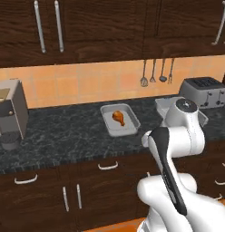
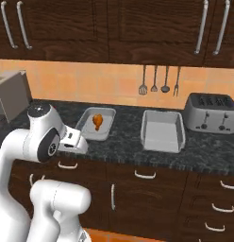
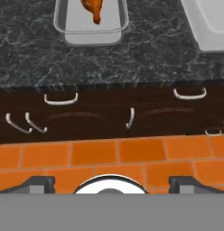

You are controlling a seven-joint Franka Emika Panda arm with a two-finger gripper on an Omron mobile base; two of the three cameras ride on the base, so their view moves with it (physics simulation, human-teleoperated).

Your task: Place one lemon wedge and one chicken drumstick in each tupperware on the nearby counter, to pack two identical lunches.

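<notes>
Right base view: two shallow light-grey rectangular tupperware containers on the dark speckled stone surface (image 2: 123,142). Left tupperware (image 2: 86,128) holds one glossy orange-brown chicken drumstick (image 2: 97,120), fat end toward the wall, bone end toward the front. Right tupperware (image 2: 162,137) looks bare inside, near a silver four-slot toaster (image 2: 211,113). No pale lemon wedge made out anywhere; too small or hidden, cannot tell.

Hand view: tool (image 3: 112,182) spread wide, nothing between the dark finger tips (image 3: 39,182), pointed down past the dark wood drawer fronts (image 3: 109,117) toward the orange floor tiles (image 3: 118,153). Well apart from both containers, in front of the surface edge and above it.

Left base view: white arm folded in front, covering much of the second container; same drumstick (image 1: 119,118) seen in the near container (image 1: 130,129).

Judged stage: one item packed, three to go, next pick not yet located.

Risks:
- Supply of wedges and second drumstick out of sight; reaching without first finding them wastes travel or ends in grabbing at nothing.
- Lowering the tool from above near the edge risks striking the curved silver drawer handles (image 3: 60,100) or the stone lip.
- Flared tupperware rims easy to nudge on approach, shifting a container.
- Wedges small, likely to slip from a wide tool.
- Second drumstick into the left container would spoil the matching pair.
</notes>
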